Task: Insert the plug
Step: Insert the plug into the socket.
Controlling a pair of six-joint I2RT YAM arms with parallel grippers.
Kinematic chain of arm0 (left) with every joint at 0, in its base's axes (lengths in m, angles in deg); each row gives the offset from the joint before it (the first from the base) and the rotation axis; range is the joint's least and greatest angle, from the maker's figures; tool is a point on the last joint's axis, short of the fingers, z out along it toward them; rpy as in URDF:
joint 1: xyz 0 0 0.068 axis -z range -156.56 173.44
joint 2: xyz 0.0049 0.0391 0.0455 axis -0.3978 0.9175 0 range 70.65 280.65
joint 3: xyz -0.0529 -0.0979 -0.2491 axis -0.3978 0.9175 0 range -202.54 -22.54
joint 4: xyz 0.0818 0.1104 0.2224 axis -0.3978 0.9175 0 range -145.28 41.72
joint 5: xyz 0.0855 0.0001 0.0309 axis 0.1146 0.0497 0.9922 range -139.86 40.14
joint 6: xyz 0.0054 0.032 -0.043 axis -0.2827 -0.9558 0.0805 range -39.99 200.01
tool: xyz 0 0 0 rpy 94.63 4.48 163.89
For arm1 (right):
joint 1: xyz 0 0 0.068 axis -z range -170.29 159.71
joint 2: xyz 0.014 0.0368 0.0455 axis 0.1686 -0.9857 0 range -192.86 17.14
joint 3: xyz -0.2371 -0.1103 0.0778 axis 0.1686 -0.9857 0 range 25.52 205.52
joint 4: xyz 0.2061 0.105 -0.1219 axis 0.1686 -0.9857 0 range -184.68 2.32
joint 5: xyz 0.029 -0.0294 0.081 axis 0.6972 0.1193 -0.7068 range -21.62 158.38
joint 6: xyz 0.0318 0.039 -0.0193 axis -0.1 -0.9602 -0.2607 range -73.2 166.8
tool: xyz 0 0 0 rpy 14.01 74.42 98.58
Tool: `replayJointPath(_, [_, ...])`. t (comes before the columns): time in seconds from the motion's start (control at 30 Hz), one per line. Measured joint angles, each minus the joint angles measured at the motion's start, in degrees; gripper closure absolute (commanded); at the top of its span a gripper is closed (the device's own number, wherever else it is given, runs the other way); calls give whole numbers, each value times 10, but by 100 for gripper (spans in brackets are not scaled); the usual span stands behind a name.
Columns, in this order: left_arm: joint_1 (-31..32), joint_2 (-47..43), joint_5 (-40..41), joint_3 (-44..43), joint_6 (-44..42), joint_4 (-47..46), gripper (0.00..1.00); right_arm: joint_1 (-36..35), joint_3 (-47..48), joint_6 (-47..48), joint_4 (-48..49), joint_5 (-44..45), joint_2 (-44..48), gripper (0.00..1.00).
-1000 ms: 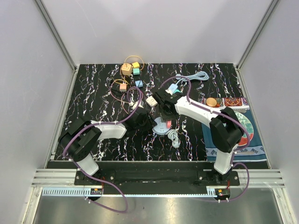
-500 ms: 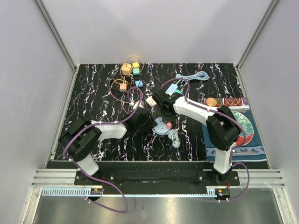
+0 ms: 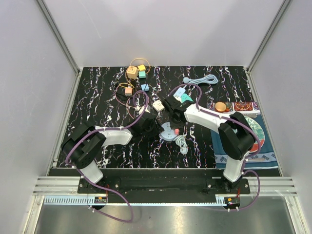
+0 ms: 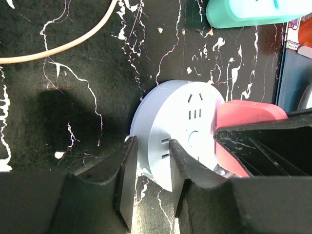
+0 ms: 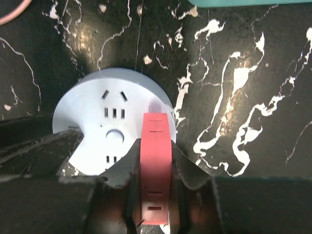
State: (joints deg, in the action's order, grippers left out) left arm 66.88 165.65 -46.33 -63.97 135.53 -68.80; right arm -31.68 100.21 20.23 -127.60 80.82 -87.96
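A round pale blue socket hub (image 3: 168, 132) lies on the black marbled table; it also shows in the left wrist view (image 4: 178, 122) and the right wrist view (image 5: 105, 122). My left gripper (image 4: 148, 190) is shut on the hub's rim, holding it from the left. My right gripper (image 5: 155, 187) is shut on a red plug (image 5: 156, 165), held edge-on over the hub's right side. The red plug shows in the left wrist view (image 4: 243, 122) and in the top view (image 3: 176, 131) at the hub's right. Whether its pins are in the slots is hidden.
A teal block (image 3: 187, 99) and a light blue coiled cable (image 3: 204, 79) lie behind the right arm. Coloured cubes and orange cables (image 3: 134, 78) sit at the back left. A white adapter (image 3: 158, 105) lies near the hub. A patterned mat (image 3: 253, 139) covers the right side.
My right gripper with the red plug has shifted slightly back and forth over the hub's right side. The left arm and hub have stayed in place.
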Motion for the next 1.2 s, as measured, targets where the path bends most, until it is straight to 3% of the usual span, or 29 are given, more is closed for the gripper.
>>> replayJointPath(0.33, [0, 0, 0, -1, 0, 1, 68, 10, -32, -3, 43, -10, 12, 100])
replayJointPath(0.53, [0, -2, 2, -1, 0, 4, 57, 12, -34, -3, 45, -14, 15, 99])
replayJointPath(0.7, [2, -39, 27, -1, -11, 67, 33, 14, -29, -2, 40, -17, 16, 75])
replayJointPath(0.73, [2, -54, 37, -1, -14, 83, 30, 14, -25, -2, 36, -16, 15, 69])
replayJointPath(0.77, [3, -68, 44, -1, -19, 95, 28, 15, -21, -1, 31, -16, 13, 57])
replayJointPath(0.8, [3, -84, 53, -1, -23, 105, 23, 16, -18, 0, 27, -16, 11, 53])
replayJointPath(1.1, [0, -240, 152, -1, -63, 195, 5, 22, 24, 9, -3, -14, 9, 9])
replayJointPath(1.2, [-9, -273, 174, -1, -78, 225, 1, 22, 33, 12, -4, -14, 21, 0])
